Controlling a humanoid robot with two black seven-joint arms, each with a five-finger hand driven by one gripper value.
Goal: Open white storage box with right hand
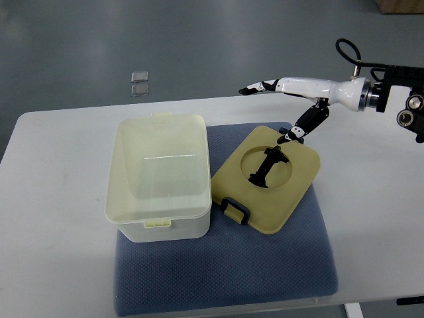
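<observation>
Right hand open, fingers straight, holding nothing, thumb tip reaching down near lid lying beside open white storage box.

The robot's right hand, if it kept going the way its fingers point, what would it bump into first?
Probably nothing: the white-and-black right hand points left past the white table's far edge, above the open white plastic storage box. Height is hard to judge.

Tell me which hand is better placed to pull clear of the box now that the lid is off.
Right. The right hand hovers with fingers open just past the lid, which lies beside the white storage box. No left hand is in view.
</observation>
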